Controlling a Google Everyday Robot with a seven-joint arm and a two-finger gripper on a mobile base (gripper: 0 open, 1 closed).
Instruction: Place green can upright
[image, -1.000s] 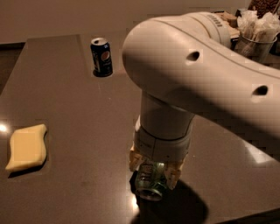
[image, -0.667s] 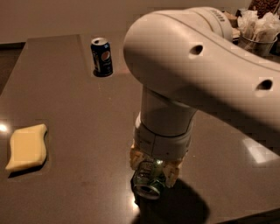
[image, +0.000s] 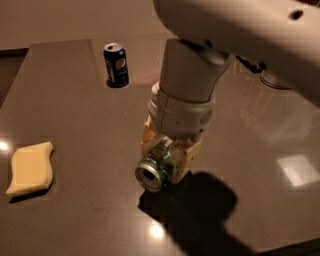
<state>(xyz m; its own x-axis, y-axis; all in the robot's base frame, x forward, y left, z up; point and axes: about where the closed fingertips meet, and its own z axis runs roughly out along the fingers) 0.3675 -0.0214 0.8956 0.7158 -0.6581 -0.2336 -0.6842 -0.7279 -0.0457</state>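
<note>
The green can (image: 155, 167) is green and silver and is held between my gripper's fingers. It is tilted, its silver end facing down and toward the camera, lifted above the dark table (image: 85, 130). My gripper (image: 167, 157) hangs from the big white arm in the middle of the view and is shut on the can. The can's shadow lies on the table below and to the right.
A dark blue cola can (image: 116, 64) stands upright at the back of the table. A yellow sponge (image: 31, 167) lies near the left edge. A bright light patch (image: 298, 170) reflects on the table at the right.
The arm has risen and shifted, lifting the green can off the table; the can now hangs higher and tilted in the gripper. The cola can and sponge have not moved.
</note>
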